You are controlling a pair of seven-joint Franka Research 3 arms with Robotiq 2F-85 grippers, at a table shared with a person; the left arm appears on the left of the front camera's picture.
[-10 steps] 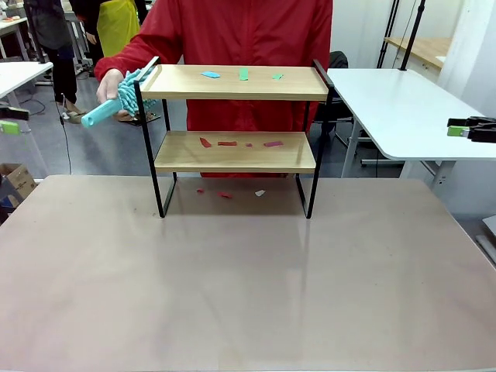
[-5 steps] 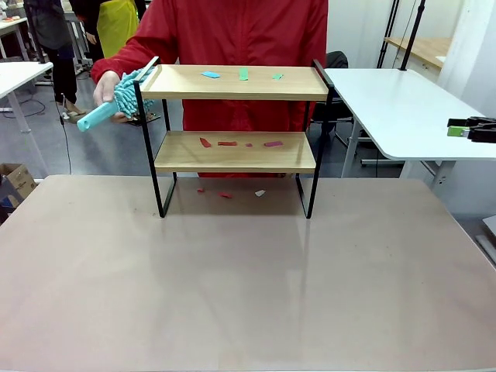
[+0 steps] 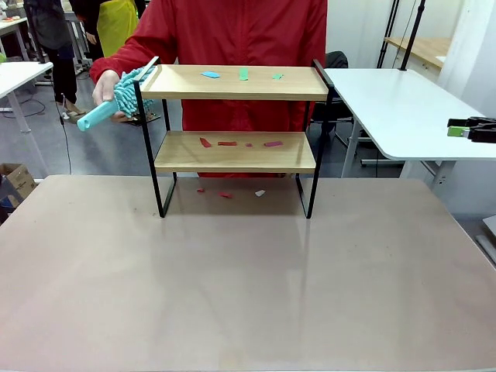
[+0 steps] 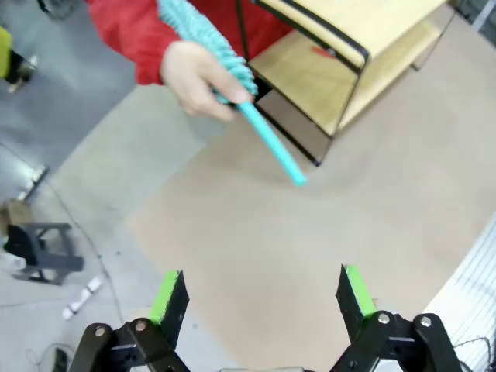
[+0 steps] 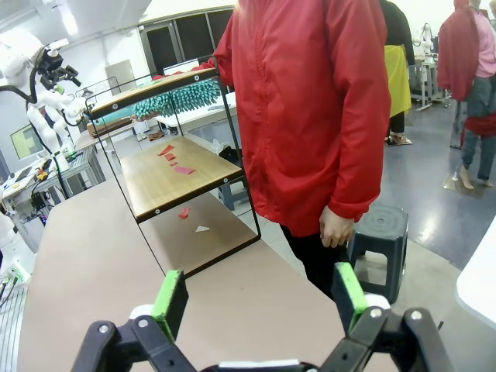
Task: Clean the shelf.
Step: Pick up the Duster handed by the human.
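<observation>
pale pinkish-brown surface [image 3: 248, 294] stretches from my side across to the person in a red jacket [image 3: 240, 31]. my left tool [image 4: 261, 298] hangs above it with its green-padded fingers spread wide and nothing between them. my right tool [image 5: 260, 298] is spread just as wide and is empty too, looking toward one end of the rack.

out beyond my left tool, the person's hand [image 4: 198, 77] grips a fluffy teal duster with a smooth turquoise handle [image 3: 116, 101]. its head is up by the left end rail of the top board and its handle slants down toward my side.

the two-tier shelf of light wooden boards in a thin black metal frame [image 3: 186, 81] stands upright near the far edge of the surface, about midway across, just in front of the person.

small teal and green paper scraps [image 3: 211, 74] lie on the top board. red scraps [image 3: 227, 143] lie on the lower board. a few more red bits and a white one [image 3: 260, 193] sit on the surface under the frame.

as i judge it, the cleaning has hardly begun. every level carries litter and neither of my tools holds the duster. taking that handle looks like my first step, then sweeping each board.
</observation>
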